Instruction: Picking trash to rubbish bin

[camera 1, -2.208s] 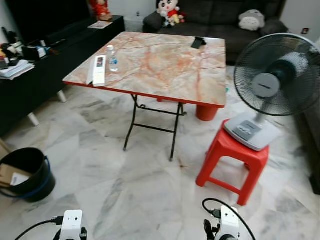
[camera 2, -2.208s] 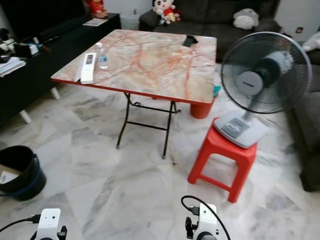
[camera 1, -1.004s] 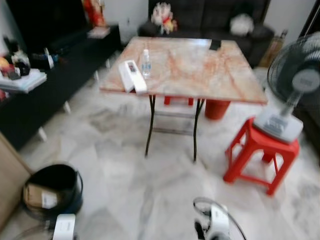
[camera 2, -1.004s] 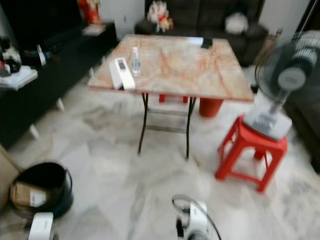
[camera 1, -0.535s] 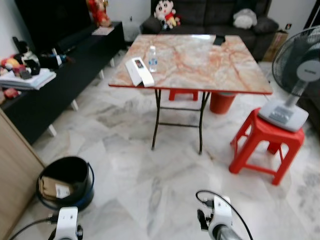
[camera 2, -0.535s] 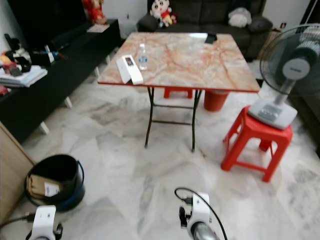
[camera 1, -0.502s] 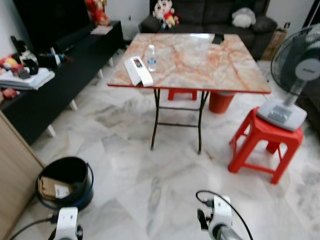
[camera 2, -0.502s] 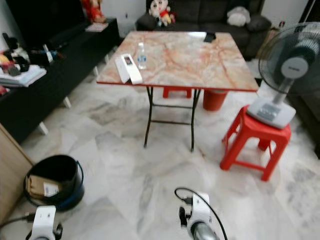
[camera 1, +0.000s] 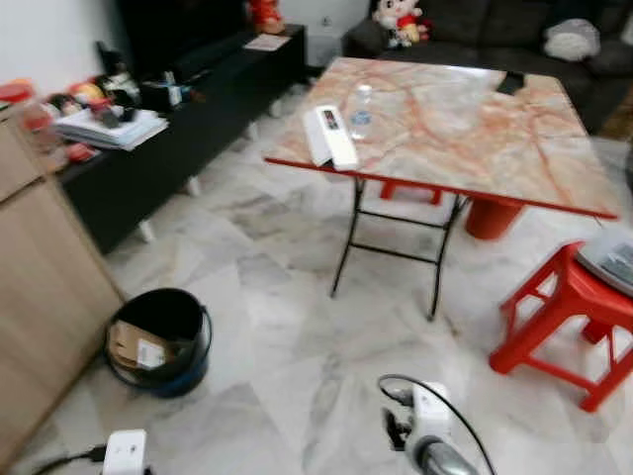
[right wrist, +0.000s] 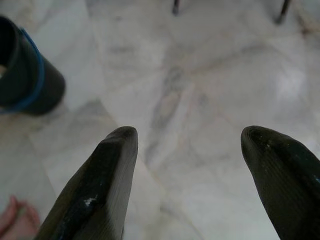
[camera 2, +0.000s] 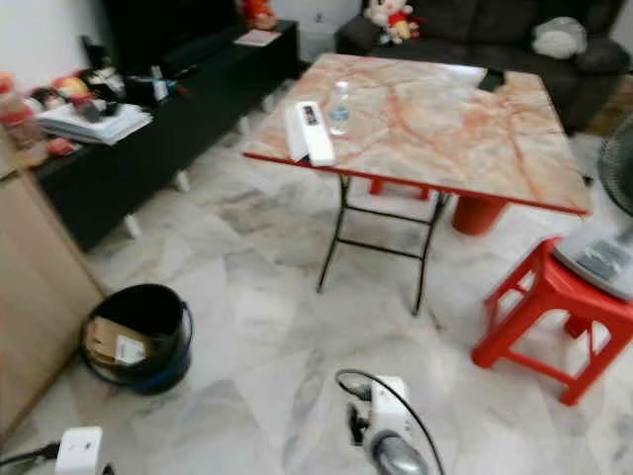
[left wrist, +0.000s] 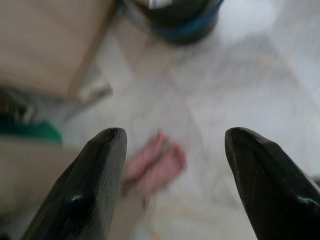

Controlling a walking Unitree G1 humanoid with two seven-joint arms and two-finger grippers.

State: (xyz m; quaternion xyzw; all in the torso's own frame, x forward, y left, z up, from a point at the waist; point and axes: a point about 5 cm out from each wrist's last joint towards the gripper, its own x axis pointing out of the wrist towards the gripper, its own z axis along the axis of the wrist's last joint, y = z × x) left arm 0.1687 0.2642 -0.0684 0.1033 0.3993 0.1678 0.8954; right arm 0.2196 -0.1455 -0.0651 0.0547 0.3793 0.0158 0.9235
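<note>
A black rubbish bin (camera 1: 158,341) with a blue band stands on the marble floor at my left, with cardboard (camera 1: 135,347) inside it. A clear plastic bottle (camera 1: 362,104) stands on the marble-top folding table (camera 1: 475,129) ahead, beside a long white box (camera 1: 329,137). Both arms hang low, wrists at the bottom of the eye views. In the left wrist view my left gripper (left wrist: 175,135) is open over bare floor, the bin (left wrist: 172,15) beyond it. My right gripper (right wrist: 190,132) is open above the floor too, with the bin (right wrist: 25,75) off to one side.
A wooden cabinet (camera 1: 40,297) stands close on the left, next to a black low console (camera 1: 168,129) with clutter on top. A red stool (camera 1: 569,317) holds a fan base at the right. A person's bare foot (left wrist: 155,165) is on the floor below my left gripper.
The whole picture has shifted as the camera turned left: the bin and cabinet sit further into view, the fan has slid partly off the right edge. Both grippers stay open.
</note>
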